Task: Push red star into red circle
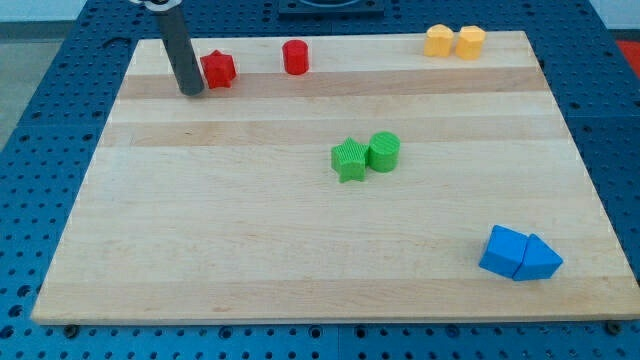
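Observation:
The red star (pixel 218 69) lies near the view's top left of the wooden board (pixel 250 230). The red circle (pixel 295 57), a short cylinder, stands to its right with a gap of about a block's width between them. My tip (pixel 191 91) rests on the board right at the star's left side, touching it or nearly so. The rod rises from the tip to the view's top edge.
A green star (pixel 349 160) and a green cylinder (pixel 384 151) touch at the board's middle. Two yellow blocks (pixel 454 41) sit side by side at the top right. A blue cube (pixel 504 250) and a blue triangle (pixel 540 260) touch at the bottom right.

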